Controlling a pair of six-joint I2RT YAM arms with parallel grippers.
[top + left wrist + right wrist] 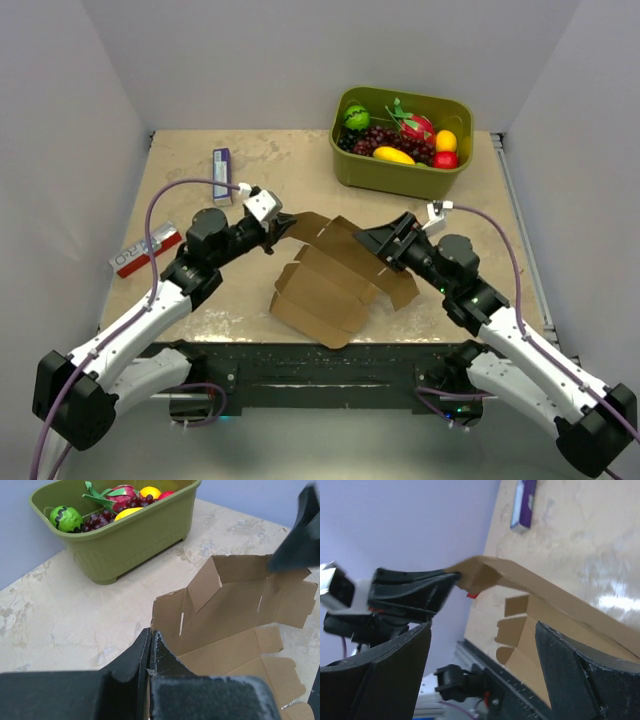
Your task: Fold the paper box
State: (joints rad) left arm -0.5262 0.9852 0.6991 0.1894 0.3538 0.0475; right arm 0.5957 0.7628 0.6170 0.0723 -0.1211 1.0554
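The paper box (330, 275) is a flat brown die-cut cardboard sheet with flaps, lying mid-table with its left edge lifted. My left gripper (276, 229) is shut on that raised left edge; in the left wrist view the jaws (150, 647) pinch the sheet (225, 615). My right gripper (376, 241) is open above the sheet's right part. In the right wrist view its fingers (585, 680) stand wide apart, with the sheet (555, 602) running past the right one. The left gripper (415, 592) shows there holding the sheet's corner.
A green bin (352, 170) of toy fruit stands at the back right, also in the left wrist view (125, 535). A slim purple-and-white box (222, 176) lies at the back left. A red-and-white box (146, 249) lies at the left edge. Grey walls enclose the table.
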